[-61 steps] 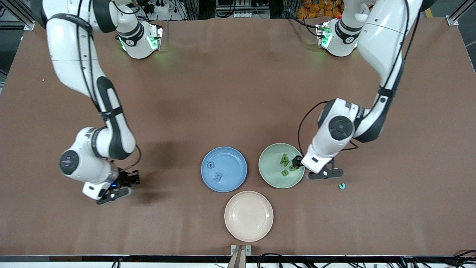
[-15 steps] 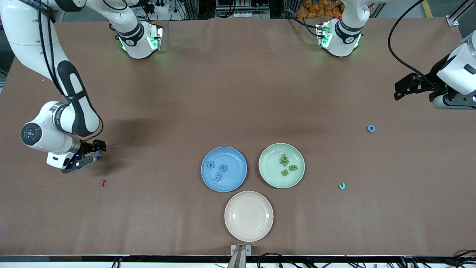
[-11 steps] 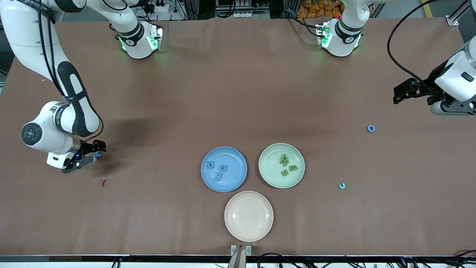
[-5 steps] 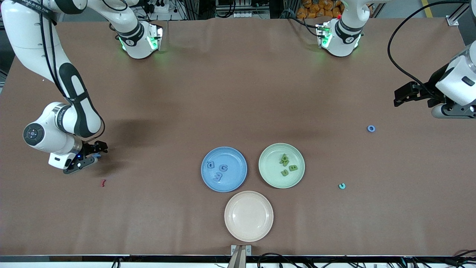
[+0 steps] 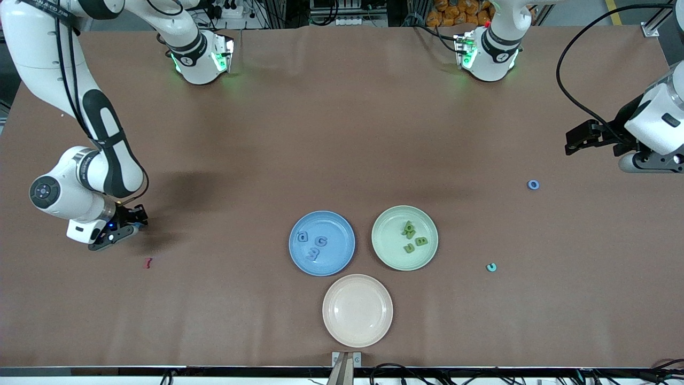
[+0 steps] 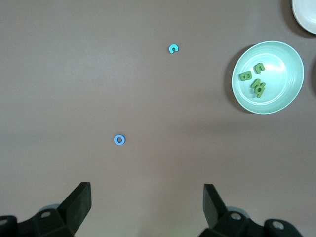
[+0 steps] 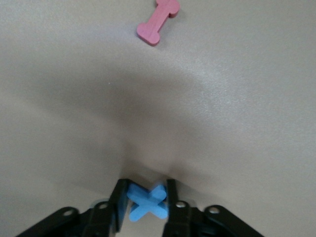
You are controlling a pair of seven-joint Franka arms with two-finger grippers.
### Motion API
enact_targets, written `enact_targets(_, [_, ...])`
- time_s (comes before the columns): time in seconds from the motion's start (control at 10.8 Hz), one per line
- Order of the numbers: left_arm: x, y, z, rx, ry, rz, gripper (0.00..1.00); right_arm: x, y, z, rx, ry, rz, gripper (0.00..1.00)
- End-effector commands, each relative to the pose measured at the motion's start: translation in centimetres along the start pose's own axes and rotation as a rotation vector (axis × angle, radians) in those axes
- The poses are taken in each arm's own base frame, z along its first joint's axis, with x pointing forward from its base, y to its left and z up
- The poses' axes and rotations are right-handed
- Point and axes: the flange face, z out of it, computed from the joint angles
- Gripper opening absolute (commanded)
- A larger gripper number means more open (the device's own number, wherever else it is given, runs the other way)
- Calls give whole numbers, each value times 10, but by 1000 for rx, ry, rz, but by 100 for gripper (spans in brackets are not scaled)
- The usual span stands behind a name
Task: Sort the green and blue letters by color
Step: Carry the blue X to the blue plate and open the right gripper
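Right gripper (image 7: 144, 203) has just snapped together on the blue X letter (image 7: 147, 202) at the right arm's end of the table, pick secured, while the left gripper (image 6: 147, 206) waits, jaws apart, above the blue O (image 6: 119, 139).

Right claw (image 7: 144, 200) clamped low — left claw (image 6: 147, 197) spread, waiting.

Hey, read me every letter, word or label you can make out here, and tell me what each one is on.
"X": blue letter between the right gripper's fingers.
"O": blue letter on the table.
"C": teal letter on the table.
"I": dark red letter on the table.
"G": one of three letters in the blue plate; the rest unclear.
"B": one of the letters in the green plate; the rest unclear.
Arm lettering: too small to read.
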Motion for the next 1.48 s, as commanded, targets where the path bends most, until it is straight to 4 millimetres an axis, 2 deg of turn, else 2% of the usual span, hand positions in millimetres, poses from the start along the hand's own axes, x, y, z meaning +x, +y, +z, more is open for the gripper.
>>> enact_targets(0.0, [0, -2, -2, -10, 7, 15, 100, -3, 1, 6, 46, 34, -28, 0])
enact_targets(0.19, [0, -2, -2, -11, 7, 15, 100, 17, 2, -14, 37, 56, -30, 0])
enact_targets(0.28, [0, -2, -2, -11, 7, 17, 100, 40, -12, -28, 48, 56, -8, 0])
enact_targets(0.46, [1, -2, -1, -11, 6, 17, 100, 100, -63, -65, 67, 56, 97, 0])
enact_targets(0.65, [1, -2, -3, -9, 12, 17, 100, 148, -125, -86, 74, 60, 230, 0])
enact_targets(0.83, [1, -3, -2, -9, 10, 15, 100, 189, -197, -87, 136, 76, 413, 0])
enact_targets(1.11, [1, -3, -2, -9, 10, 15, 100, 230, -289, -84, 220, 70, 739, 0])
enact_targets(1.2, [2, -3, -2, -10, 13, 15, 100, 248, -316, -84, 230, 75, 860, 0])
enact_targets(1.39, [2, -4, -1, -10, 13, 14, 100, 271, -355, -81, 257, 99, 1064, 0])
